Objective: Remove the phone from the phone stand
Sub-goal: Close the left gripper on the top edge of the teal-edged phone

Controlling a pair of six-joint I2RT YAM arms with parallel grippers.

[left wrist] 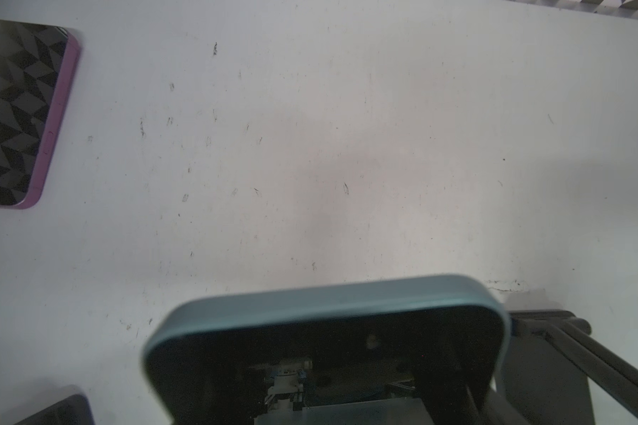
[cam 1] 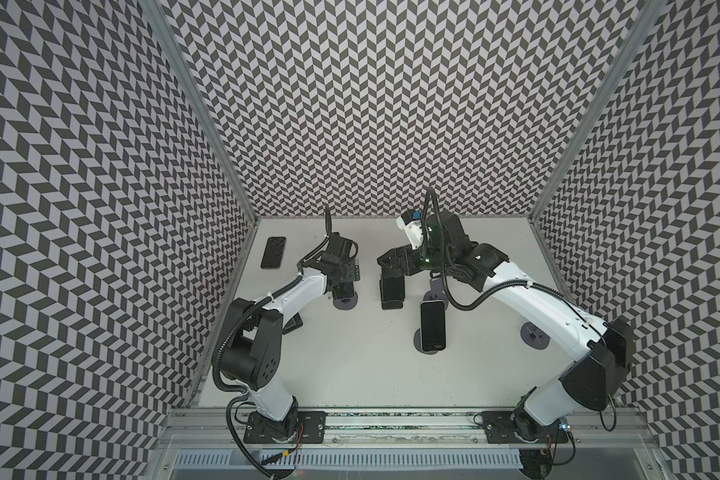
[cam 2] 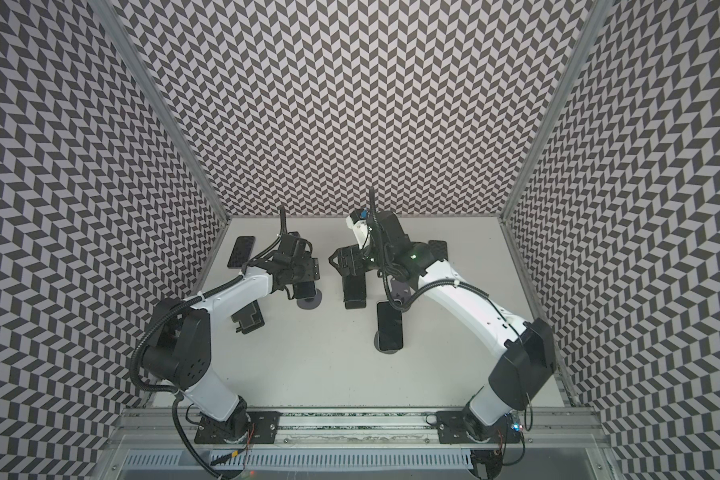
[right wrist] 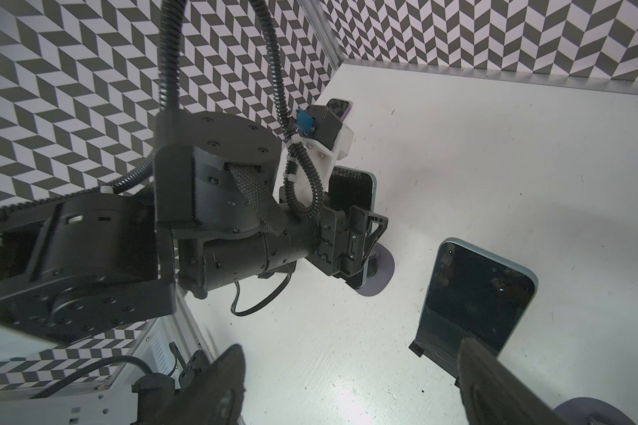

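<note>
1. Target: phone (left wrist: 328, 298) with a teal rim, propped on its stand (right wrist: 382, 272), which has a round grey base. It sits left of centre in both top views, right under the left wrist.
2. left pincer (right wrist: 361, 243) is at it, jaws on either side of the phone's long edges, low on the body. In the left wrist view the phone's top short edge fills the lower centre of the frame, so the phone lies dead ahead between the jaws. Can't tell whether the pads are clamped or just short of contact.
3. Long axis rises from the stand, leaning back a little, and reads near vertical at centre frame in the right wrist view. The grip goes across the width, so my call for the exit is along that axis, up and off the cradle.
4. right pincer (right wrist: 350, 346) is wide and empty. It is near a second phone (right wrist: 476, 294) on a black stand (right wrist: 418, 347), right of frame in its own view, and well apart from the target. Left arm is the nearer one.
5. third phone (left wrist: 15, 110), purple edge, lies flat on the surface (left wrist: 310, 147) at the upper left of the left wrist view. Not in the way.
6. Risk, my guess: an off-axis pull drags or tips the stand.
</note>
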